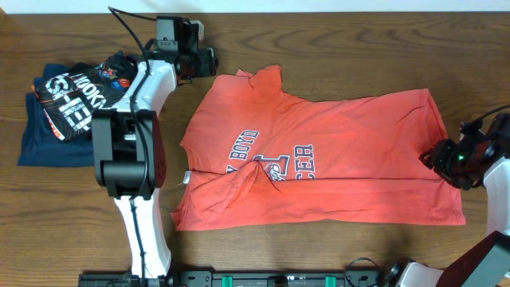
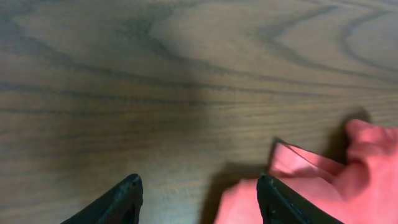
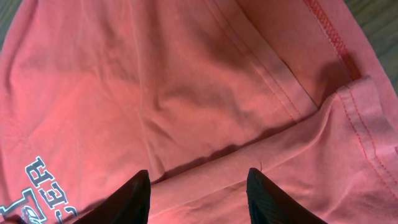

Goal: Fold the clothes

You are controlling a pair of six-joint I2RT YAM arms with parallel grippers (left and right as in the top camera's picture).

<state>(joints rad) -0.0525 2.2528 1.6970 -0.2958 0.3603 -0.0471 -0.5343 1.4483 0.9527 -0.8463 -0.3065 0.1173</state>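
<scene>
The coral-red short-sleeved soft fabric shirt (image 1: pixel 335 151) lay spread out in the middle of the brown wood-grain desk (image 1: pixel 335 48), wide side running left to right. It had dark-and-white block lettering (image 1: pixel 271 163) across the chest. The lower left bit was bunched into a few wrinkles, while the rest looked pretty flat, with a long crease along the lower part.

The left gripper (image 1: pixel 209 62) sat at the far left corner of the shirt, just beside a bit of fabric poking out there. In the left wrist view its gripper (image 2: pixel 199 199) was spread apart with mostly bare wood showing in the gap, and a folded corner of the shirt (image 2: pixel 323 180) lay right by one finger (image 2: pixel 280 202).

The right gripper (image 1: pixel 434 155) was over at the shirt's right edge. From the right wrist cam its gripper (image 3: pixel 198 199) was apart too, over the fabric near a stitched hem (image 3: pixel 357 118). I honestly couldn't tell if the tips were touching the cloth.

Off to the left, a pile of navy and black garments with white lettering (image 1: pixel 56 127) sat well apart from the shirt.
</scene>
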